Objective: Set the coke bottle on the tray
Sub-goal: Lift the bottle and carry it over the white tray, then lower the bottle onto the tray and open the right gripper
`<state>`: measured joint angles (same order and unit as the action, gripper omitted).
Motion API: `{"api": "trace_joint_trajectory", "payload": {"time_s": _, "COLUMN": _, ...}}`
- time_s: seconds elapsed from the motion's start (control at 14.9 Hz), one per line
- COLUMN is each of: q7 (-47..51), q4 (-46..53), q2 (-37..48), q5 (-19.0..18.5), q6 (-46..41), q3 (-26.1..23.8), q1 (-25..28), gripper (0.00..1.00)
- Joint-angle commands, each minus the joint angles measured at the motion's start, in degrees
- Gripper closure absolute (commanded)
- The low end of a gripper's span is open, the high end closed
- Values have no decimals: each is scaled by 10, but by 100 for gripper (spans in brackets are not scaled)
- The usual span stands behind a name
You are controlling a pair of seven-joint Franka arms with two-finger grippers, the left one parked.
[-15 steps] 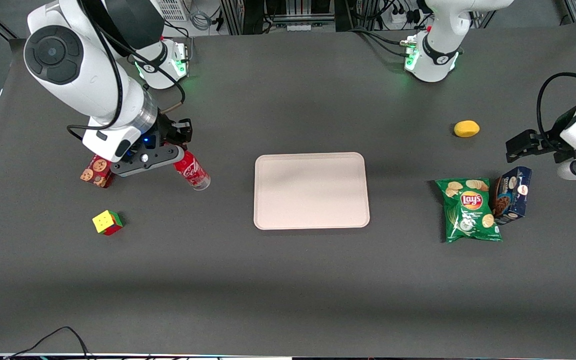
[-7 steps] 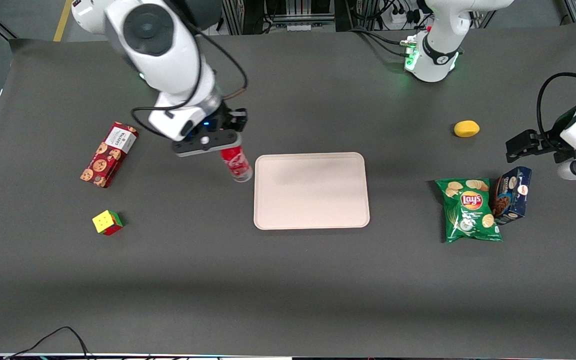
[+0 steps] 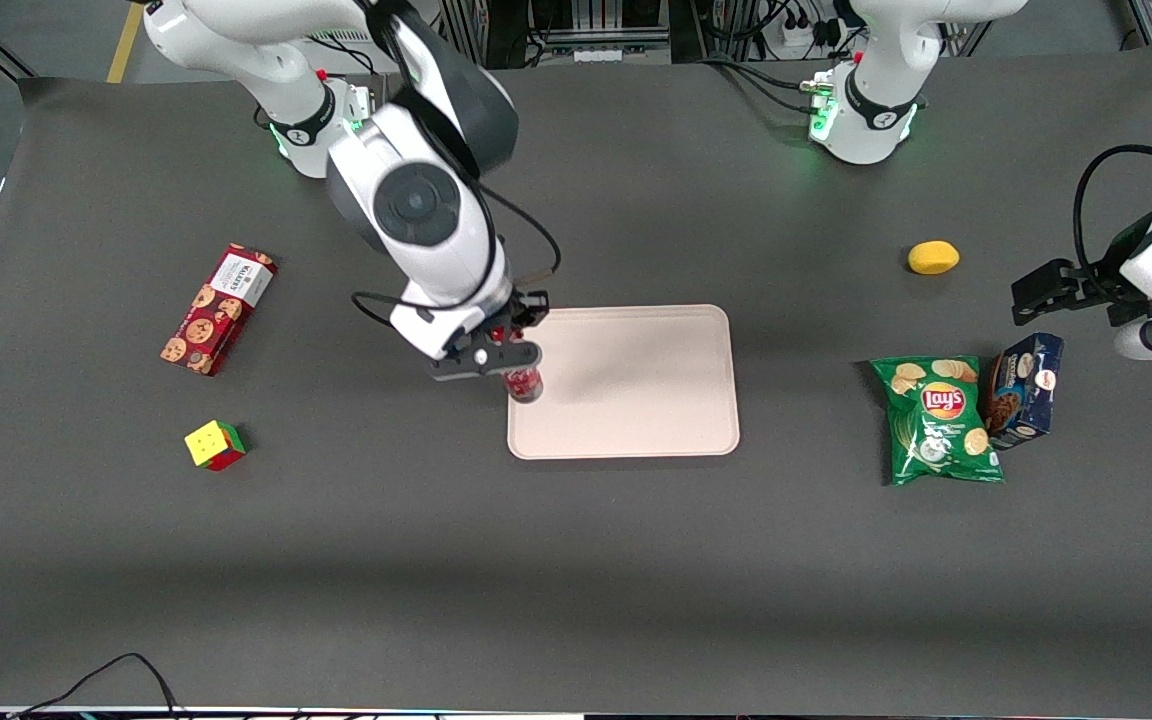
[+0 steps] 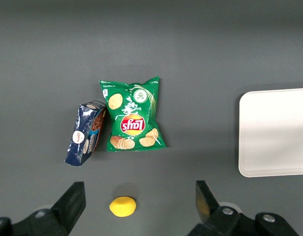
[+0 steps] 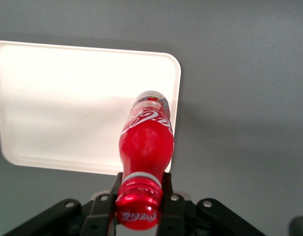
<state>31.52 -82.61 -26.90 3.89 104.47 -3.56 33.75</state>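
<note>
My gripper [image 3: 508,352] is shut on the neck of the small red coke bottle [image 3: 524,382], which hangs upright over the rim of the pale pinkish-beige tray [image 3: 636,390] at the tray's end toward the working arm. In the right wrist view the bottle [image 5: 146,142] points base-down, its red cap between the two black fingers [image 5: 105,204], and its clear base sits over the tray's edge [image 5: 68,98]. The base is still well above the tray. The tray's other end shows in the left wrist view [image 4: 274,132].
A red cookie box [image 3: 217,309] and a colour cube [image 3: 215,445] lie toward the working arm's end. A green Lay's bag [image 3: 937,420], a blue cookie box [image 3: 1024,389] and a yellow lemon [image 3: 933,257] lie toward the parked arm's end.
My gripper has carried the bottle from beside the red cookie box across the table to the tray's near-arm edge, and the bottle now hangs more upright.
</note>
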Motion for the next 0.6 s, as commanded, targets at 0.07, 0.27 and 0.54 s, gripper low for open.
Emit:
{"api": "trace_joint_trajectory", "payload": {"time_s": 0.07, "q7": 5, "q4": 21, "q2": -46, "q5": 26, "q6": 7, "q3": 0, "q1": 2, "gripper": 100}}
{"api": "trace_joint_trajectory", "payload": {"time_s": 0.27, "q7": 6, "q4": 20, "q2": -66, "q5": 26, "q6": 21, "q3": -10, "q1": 2, "gripper": 100}}
{"api": "trace_joint_trajectory", "payload": {"time_s": 0.54, "q7": 11, "q4": 20, "q2": -90, "q5": 25, "q6": 35, "q3": -10, "q1": 10, "gripper": 100}}
